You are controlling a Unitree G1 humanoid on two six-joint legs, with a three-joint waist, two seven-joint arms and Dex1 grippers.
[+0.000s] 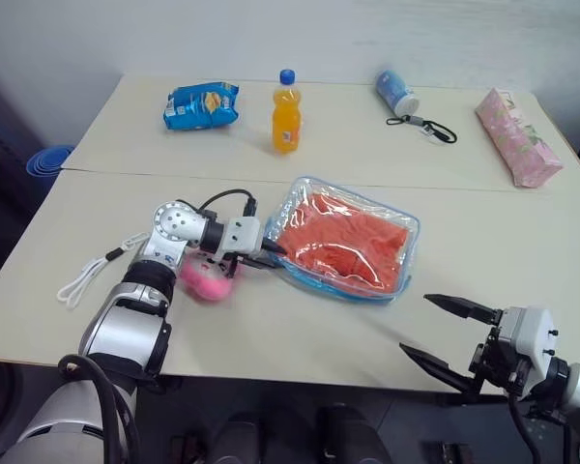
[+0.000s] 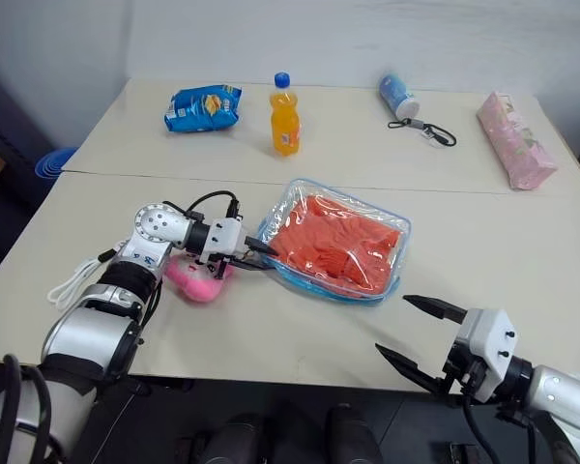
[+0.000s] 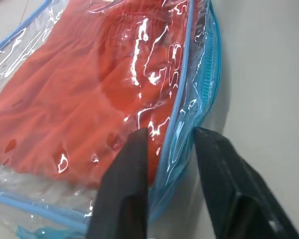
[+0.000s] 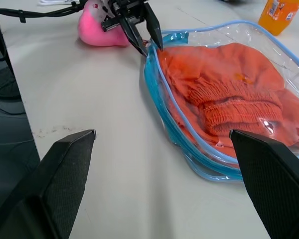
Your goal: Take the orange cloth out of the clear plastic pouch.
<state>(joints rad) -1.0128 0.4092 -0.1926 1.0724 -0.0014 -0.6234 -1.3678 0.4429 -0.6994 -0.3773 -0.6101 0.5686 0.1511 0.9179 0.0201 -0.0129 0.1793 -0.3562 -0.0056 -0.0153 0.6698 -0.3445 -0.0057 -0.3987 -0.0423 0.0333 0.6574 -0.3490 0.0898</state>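
Two pale tabletops pushed together make up the surface (image 1: 300, 329), and the work sits on the nearer one.

Closest to the near edge, toward the near right corner, the right hand (image 1: 447, 333) hovers just inside that edge with its fingers spread wide and nothing between them. It points across the surface toward the pouch and stands well apart from it.

Farther in, near the middle of the nearer tabletop, lies the clear plastic pouch (image 1: 403, 253), flat, its long axis running roughly from the left side toward the right. The orange cloth (image 1: 343, 240) is wholly inside it, bunched and wrinkled, taking up most of the pouch.

The left hand (image 1: 271, 254) is at the pouch's left end, just beside a pink plush toy (image 1: 205, 280). Its fingers (image 3: 127, 184) have nearly closed on the blue-trimmed rim of the pouch, one inside against the cloth and one outside. So the cloth lies straight ahead of the left hand, toward the right, and the left arm is clearly the nearer. Whether that hand pinches cloth as well as plastic I cannot tell.

Along the far edge stand a blue snack bag (image 1: 202, 104), an orange drink bottle (image 1: 286, 112) and a pink box (image 1: 518, 137).
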